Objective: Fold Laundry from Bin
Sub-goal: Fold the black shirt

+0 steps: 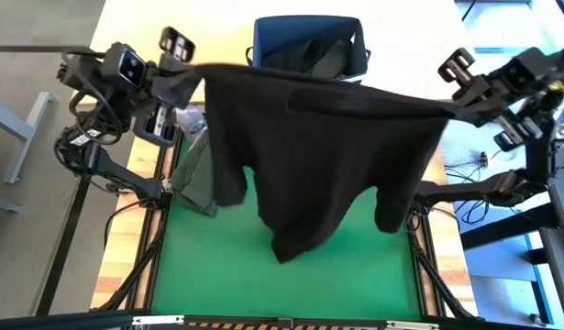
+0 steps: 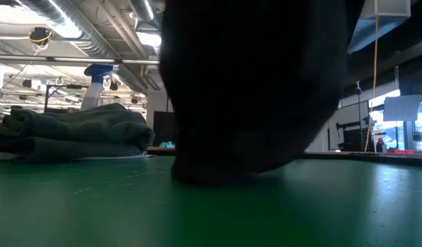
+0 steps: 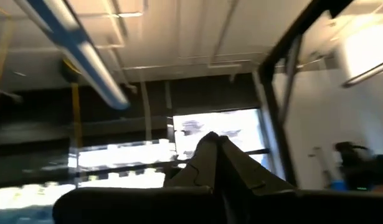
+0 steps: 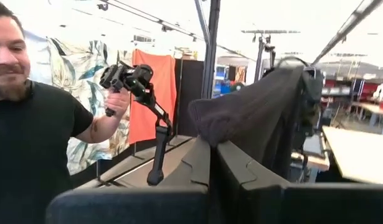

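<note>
A black garment (image 1: 327, 156) hangs spread between my two grippers above the green mat (image 1: 355, 284). My left gripper (image 1: 192, 75) is shut on its upper left end and my right gripper (image 1: 458, 105) on its upper right end. In the low view the garment's lower end (image 2: 224, 168) reaches down to the mat. The navy bin (image 1: 263, 41) stands at the far edge with olive cloth (image 1: 323, 57) inside. A folded olive garment (image 1: 194, 174) lies on the mat's left side. My left gripper holds the black garment by its upper left corner (image 1: 208, 73), coming from the table's left; the cloth hides the place of contact. My right gripper holds the upper right corner (image 4: 207, 127), coming from the table's right. The top edge runs taut between them and the rest hangs below.
A clear spray bottle (image 2: 97, 82) with a blue nozzle stands behind the folded olive garment (image 2: 66, 134). A person (image 4: 35, 124) beside the table holds a dark handle device (image 4: 129, 78). The near part of the green mat (image 2: 334, 206) lies bare.
</note>
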Controlling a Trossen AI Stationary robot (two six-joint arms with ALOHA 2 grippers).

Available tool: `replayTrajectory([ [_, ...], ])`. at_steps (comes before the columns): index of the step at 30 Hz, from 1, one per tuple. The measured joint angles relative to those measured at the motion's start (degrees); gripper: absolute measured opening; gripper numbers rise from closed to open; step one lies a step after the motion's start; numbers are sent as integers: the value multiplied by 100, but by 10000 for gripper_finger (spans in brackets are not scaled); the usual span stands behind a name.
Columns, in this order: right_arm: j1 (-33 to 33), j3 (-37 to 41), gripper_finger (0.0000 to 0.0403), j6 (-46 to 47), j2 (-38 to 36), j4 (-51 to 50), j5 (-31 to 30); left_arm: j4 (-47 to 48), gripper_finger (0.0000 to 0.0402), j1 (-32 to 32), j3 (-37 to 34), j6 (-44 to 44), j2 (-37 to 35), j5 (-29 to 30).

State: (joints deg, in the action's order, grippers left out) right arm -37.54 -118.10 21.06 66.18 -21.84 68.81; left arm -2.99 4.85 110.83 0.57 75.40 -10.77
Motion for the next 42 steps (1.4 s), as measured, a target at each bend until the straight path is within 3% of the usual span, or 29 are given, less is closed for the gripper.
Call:
replayTrajectory([
  [5,0,2,5,-168,148,-485,-177,126,5,141,0,679,-67,775],
  [10,0,-2,5,-922,402,-1540,-275,853,5,315,0,1472,-140,2071],
  [14,0,0,5,-1948,584,-2580,-1164,1818,5,484,7,1923,-145,3100],
  [16,0,0,5,-2680,647,-3260,-1984,2495,5,603,7,1957,-120,3549],
  [19,11,22,5,-3754,816,-4181,-3759,3578,5,860,7,1964,-28,3970],
  [22,77,308,5,-4292,968,-4268,-5535,4235,5,1162,7,1970,106,4384],
  [27,5,498,5,-5556,1302,-3500,-8600,3680,5,1723,4,2354,212,4748],
  [29,7,498,5,-5834,1389,-2979,-9189,3040,5,1790,2,2398,212,4415],
  [31,8,433,5,-5907,1396,-2750,-9226,2434,5,1725,2,2398,181,3699],
  [35,330,-183,5,-5188,1321,-3097,-8457,1928,5,1395,2,1994,65,2513],
  [38,514,-841,5,-4309,1251,-3715,-7167,1928,5,1117,2,1435,-44,1720],
  [42,726,-1706,5,-3231,1179,-4061,-4680,1591,5,726,2,591,-124,315],
])
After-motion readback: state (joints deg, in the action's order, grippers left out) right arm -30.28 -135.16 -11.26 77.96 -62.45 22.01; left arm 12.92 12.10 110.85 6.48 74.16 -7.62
